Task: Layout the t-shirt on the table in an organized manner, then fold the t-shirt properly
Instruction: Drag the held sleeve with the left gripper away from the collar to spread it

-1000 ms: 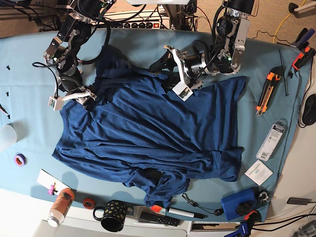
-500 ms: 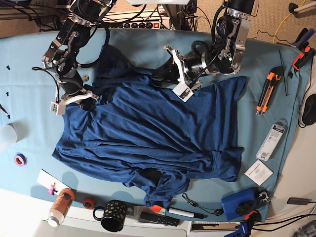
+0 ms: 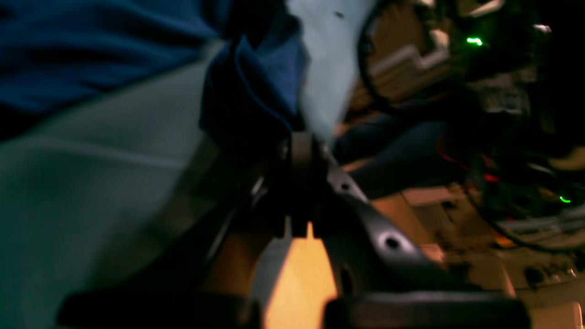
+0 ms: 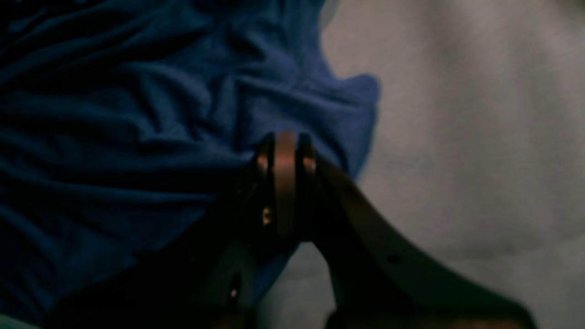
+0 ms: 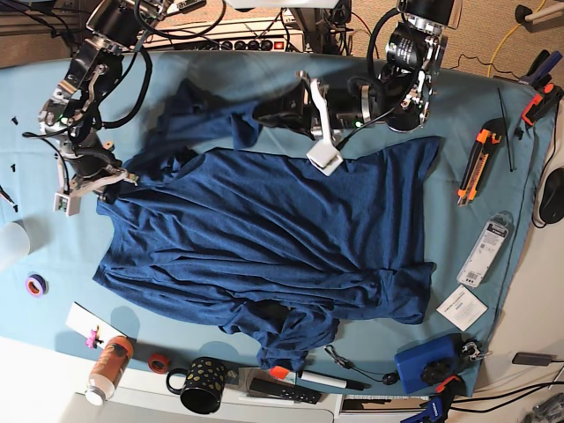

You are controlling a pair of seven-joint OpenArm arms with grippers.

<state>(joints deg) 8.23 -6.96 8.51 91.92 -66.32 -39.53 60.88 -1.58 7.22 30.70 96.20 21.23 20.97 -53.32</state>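
Teal cloth covers the desk (image 5: 264, 75), and the navy t-shirt (image 5: 264, 238) lies spread across its middle, wrinkled, with one sleeve bunched near the mug (image 5: 201, 384) at the desk's near edge. The right end effector (image 5: 110, 181) sits at the shirt's left edge in the base view, clenched on a pinch of its fabric; the right wrist view shows the jaws pressed together with blue cloth gathered around them. The left end effector (image 5: 264, 115) is at the shirt's far edge, likewise clamped on a fold of the t-shirt. An orange utility knife (image 5: 476, 163) lies on the desk well right of the shirt.
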